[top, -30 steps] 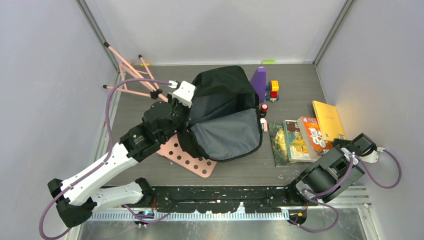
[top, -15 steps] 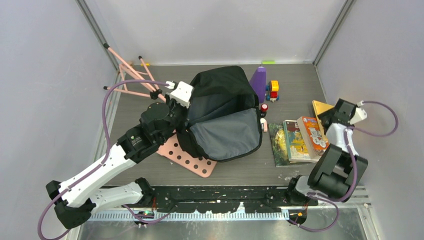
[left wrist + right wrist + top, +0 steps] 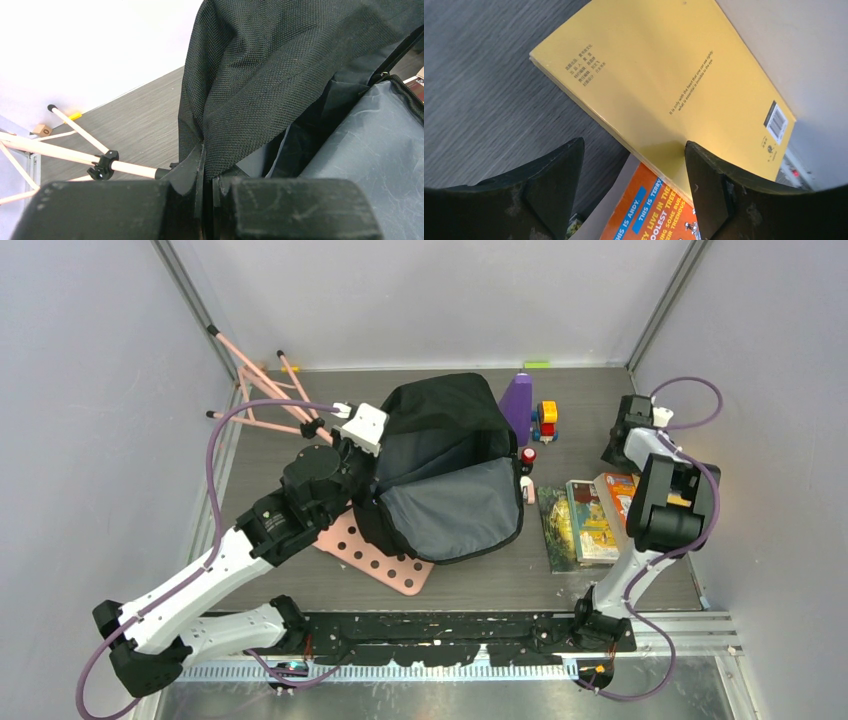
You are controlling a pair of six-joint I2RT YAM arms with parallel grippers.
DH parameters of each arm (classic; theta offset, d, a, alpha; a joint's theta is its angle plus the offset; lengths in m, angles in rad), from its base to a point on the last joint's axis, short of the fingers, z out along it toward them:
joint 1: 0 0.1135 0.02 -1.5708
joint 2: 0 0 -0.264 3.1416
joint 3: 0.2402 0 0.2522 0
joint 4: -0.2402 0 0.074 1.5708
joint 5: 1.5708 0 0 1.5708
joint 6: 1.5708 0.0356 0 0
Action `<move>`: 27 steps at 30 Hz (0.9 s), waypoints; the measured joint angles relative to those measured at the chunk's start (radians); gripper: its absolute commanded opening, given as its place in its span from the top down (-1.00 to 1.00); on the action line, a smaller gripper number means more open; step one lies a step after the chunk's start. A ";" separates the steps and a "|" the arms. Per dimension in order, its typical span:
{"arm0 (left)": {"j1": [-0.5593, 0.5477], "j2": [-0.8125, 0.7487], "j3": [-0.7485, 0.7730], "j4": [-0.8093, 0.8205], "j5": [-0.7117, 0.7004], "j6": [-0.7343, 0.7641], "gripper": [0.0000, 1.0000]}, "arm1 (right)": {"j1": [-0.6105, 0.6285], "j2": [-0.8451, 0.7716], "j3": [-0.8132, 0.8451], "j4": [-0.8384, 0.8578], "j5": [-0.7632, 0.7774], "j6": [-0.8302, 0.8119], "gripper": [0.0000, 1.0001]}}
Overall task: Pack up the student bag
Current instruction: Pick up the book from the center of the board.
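Black student bag in left pincer

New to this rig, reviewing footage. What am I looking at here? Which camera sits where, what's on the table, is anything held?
Two robot arms, bolted at the table's near edge. The wide picture looks down from above and behind them; the other two come from wrist cameras. The left arm has its jaws shut on the fabric edge of the student bag, which lies open, partly on a pink perforated board. The right arm holds nothing: its jaws stand open above a yellow book next to an orange book. More books, toy blocks and pink rods lie around.
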 measured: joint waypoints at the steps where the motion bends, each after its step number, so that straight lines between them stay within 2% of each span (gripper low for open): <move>1: 0.000 0.000 0.000 0.000 0.000 0.000 0.92 | 0.011 0.021 0.017 -0.010 0.023 -0.016 -0.60; 5: 0.000 0.001 0.000 0.001 0.000 0.000 0.92 | 0.039 0.092 0.074 -0.036 0.113 -0.049 -0.55; 7: 0.000 0.001 0.000 0.001 -0.002 0.000 0.92 | 0.042 0.135 0.104 -0.040 0.163 -0.061 -0.48; 9: 0.001 0.000 0.000 0.002 -0.004 0.000 0.92 | 0.042 0.169 0.122 -0.040 0.211 -0.073 -0.33; 11: 0.003 0.000 -0.001 0.002 -0.006 0.001 0.92 | 0.045 0.187 0.130 -0.041 0.240 -0.098 -0.05; 12: 0.003 0.000 -0.002 0.003 -0.007 0.001 0.92 | 0.049 0.190 0.132 -0.041 0.255 -0.111 0.26; 14: 0.005 0.000 -0.002 0.003 -0.007 0.001 0.92 | 0.064 0.193 0.141 -0.043 0.306 -0.161 0.59; 15: 0.005 0.000 -0.002 0.003 -0.008 0.001 0.92 | 0.072 0.192 0.148 -0.043 0.347 -0.194 0.66; 17: 0.005 -0.002 -0.003 0.004 -0.007 0.001 0.92 | 0.072 0.180 0.153 -0.042 0.385 -0.261 0.94; 22: 0.006 -0.011 -0.010 0.006 0.001 0.001 0.92 | 0.069 0.119 0.136 -0.081 0.378 -0.382 1.00; 27: 0.006 -0.015 -0.011 0.005 0.017 0.000 0.92 | 0.061 -0.013 0.130 -0.141 0.361 -0.303 1.00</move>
